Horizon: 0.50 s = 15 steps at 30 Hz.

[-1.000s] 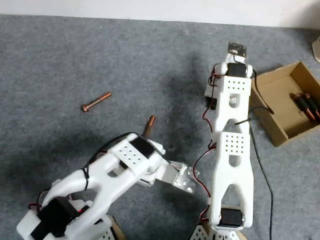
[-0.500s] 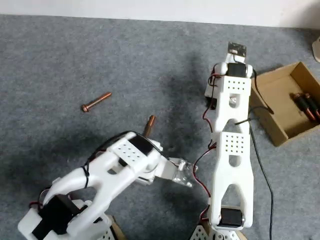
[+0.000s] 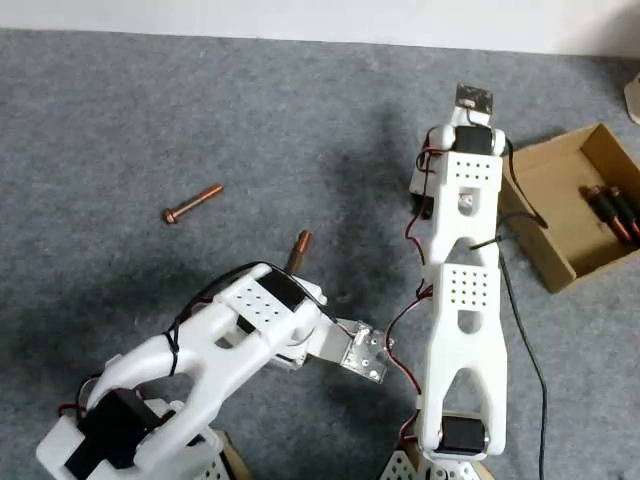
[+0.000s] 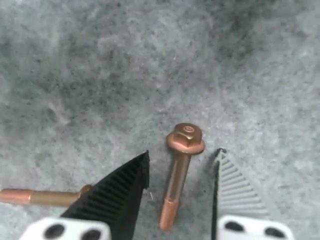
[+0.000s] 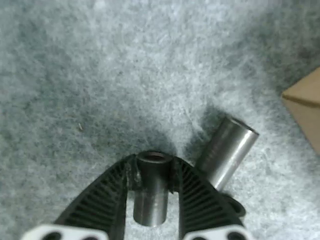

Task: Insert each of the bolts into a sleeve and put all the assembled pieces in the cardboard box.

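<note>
From my desk I read the left pincer (image 4: 181, 156) as partly open. Its dark ribbed finger and its pale one stand on either side of a bolt (image 4: 177, 192) without touching it. I take that straddle as the setup for a pinch on the shank, since the shank runs straight back between the fingers and the head sits just past their tips. A second bolt (image 4: 35, 196) lies beyond the outer side of the dark finger, out of the grasp. The right pincer (image 5: 152, 167) is pinching a sleeve (image 5: 151, 200) with its open end pointing forward out of the tips. I judge that deliberate: held so, the bore faces outward for a bolt to be fed in. A second sleeve (image 5: 226, 152) lies on the grey felt (image 5: 75, 75) just beside the outer face of one finger. A corner of the cardboard box (image 5: 306, 107) shows farther out on that same side, and the high view has assembled pieces (image 3: 612, 210) lying in it. The bolt between my left fingers is copper-coloured, with a flanged hex head, a smooth shank and a slightly narrower tip. The gripped sleeve is a short, dark steel tube, thick-walled, with its bore just visible at the front.
</note>
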Each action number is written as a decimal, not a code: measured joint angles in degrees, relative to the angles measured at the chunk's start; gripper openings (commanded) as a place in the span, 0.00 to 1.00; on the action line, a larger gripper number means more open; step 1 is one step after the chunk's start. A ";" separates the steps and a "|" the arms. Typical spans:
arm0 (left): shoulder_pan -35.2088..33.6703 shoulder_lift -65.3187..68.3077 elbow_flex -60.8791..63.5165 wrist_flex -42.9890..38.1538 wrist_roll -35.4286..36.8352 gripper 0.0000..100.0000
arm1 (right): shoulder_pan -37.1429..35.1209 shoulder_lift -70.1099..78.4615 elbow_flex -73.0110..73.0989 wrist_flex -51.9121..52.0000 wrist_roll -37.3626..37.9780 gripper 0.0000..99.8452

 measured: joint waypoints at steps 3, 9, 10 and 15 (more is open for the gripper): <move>0.00 0.00 0.18 0.00 0.00 0.02 | 0.00 0.00 0.00 0.00 0.00 0.00; -0.18 -0.09 0.09 -0.18 0.00 0.00 | 0.00 0.00 0.00 0.00 0.00 0.00; -0.26 -0.09 0.09 -0.18 0.00 0.01 | 0.09 0.00 0.00 0.00 0.00 0.00; -0.26 -0.09 0.09 -0.18 0.00 0.01 | 0.53 0.00 0.00 0.00 0.09 0.00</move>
